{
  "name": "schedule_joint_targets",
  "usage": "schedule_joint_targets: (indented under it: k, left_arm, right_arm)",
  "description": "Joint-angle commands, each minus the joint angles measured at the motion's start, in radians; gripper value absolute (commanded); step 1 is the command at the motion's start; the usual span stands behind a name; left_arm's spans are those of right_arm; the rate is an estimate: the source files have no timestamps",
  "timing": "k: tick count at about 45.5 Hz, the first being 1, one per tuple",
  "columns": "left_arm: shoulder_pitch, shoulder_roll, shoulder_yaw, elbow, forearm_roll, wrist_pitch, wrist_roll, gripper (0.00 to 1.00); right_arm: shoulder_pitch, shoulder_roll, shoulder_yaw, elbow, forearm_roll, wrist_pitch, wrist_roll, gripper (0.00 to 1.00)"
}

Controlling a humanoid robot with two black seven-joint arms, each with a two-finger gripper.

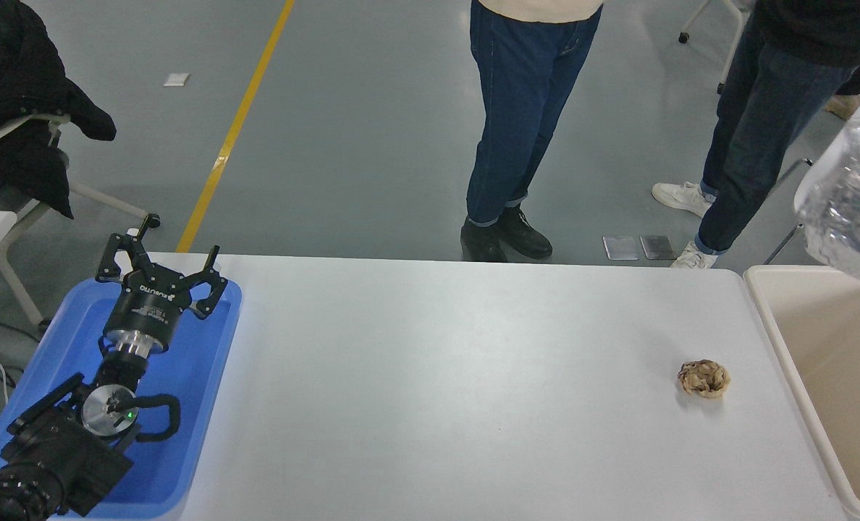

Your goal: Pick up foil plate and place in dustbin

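The foil plate [851,195], shiny and crinkled, hangs in the air at the right edge, above the far end of the beige dustbin [828,362]. What holds it is outside the picture; my right gripper and arm do not show. The dustbin stands against the table's right end and only its left part is in view. My left gripper [162,264] is parked at the lower left over the blue tray, fingers spread open and empty.
A small brown crumpled paper wad [703,378] lies on the white table [430,376] near the bin. The shallow blue tray [191,376] sits at the left end. Two people's legs [513,123] stand beyond the far edge.
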Motion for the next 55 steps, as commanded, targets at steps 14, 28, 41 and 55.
schedule_joint_targets:
  k: [14, 28, 41, 55]
  left_arm:
    - [0.0, 0.0, 0.0, 0.001, 0.0, 0.0, 0.0, 1.0]
    - [0.0, 0.0, 0.0, 0.001, 0.0, 0.0, 0.0, 1.0]
    - [0.0, 0.0, 0.0, 0.001, 0.0, 0.0, 0.0, 1.0]
    - [0.0, 0.0, 0.0, 0.001, 0.0, 0.0, 0.0, 1.0]
  right_arm:
    - [-0.806, -0.17, 0.584, -0.379, -0.011, -0.02, 0.0, 0.0]
    - [-1.188, -0.013, 0.888, -0.503, -0.027, -0.451, 0.001, 0.0]
    - [-1.381, 0.237, 0.915, -0.874, -0.024, -0.563, 0.001, 0.0]
    - [-1.518, 0.357, 0.927, -1.008, -0.027, -0.745, 0.001, 0.0]
